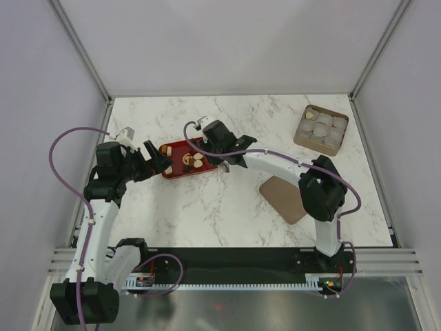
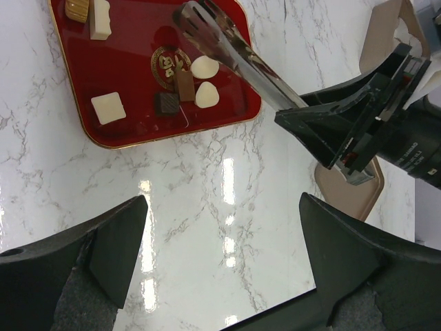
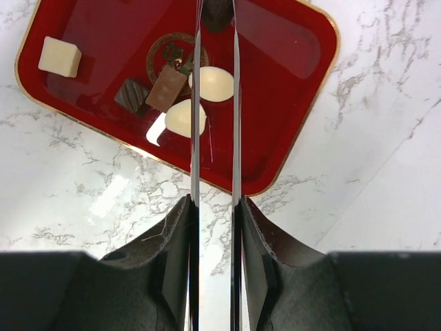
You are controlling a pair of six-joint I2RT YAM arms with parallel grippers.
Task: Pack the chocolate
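Observation:
The chocolate lies on a red tray: white blocks, a dark square, a brown bar and two cream ovals. My right gripper is shut on metal tongs, whose arms reach over the tray and straddle one cream oval. Something dark sits between the tong tips at the top edge; I cannot tell what. In the left wrist view the tongs hover above the cream pieces. My left gripper stands wide open over bare marble just left of the tray, holding nothing.
A tan box lined with several white paper cups stands at the back right. Its flat brown lid lies on the marble beside the right arm. Frame posts and walls border the table.

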